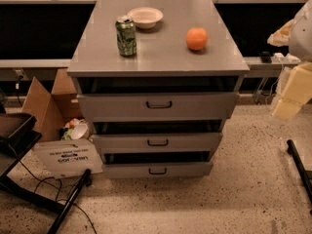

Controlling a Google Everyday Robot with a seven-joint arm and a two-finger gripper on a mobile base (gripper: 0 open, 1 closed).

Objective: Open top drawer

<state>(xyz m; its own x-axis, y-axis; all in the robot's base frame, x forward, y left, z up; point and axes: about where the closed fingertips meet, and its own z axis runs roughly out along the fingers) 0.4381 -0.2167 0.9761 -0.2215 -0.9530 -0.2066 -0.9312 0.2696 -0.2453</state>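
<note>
The top drawer (117, 106) sits just under the grey cabinet top (161, 52), its wide front a little forward with a dark gap above it and its small loop handle (159, 105) at the middle. The gripper (288, 101) hangs at the right edge of the view, about level with that front and apart from it, off past the cabinet's right corner. It is spread open.

Cream blocky gripper (288, 104), right edge

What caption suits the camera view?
Gripper hovers right of grey cabinet, top drawer partly open; green can, white bowl, orange on top.
</note>
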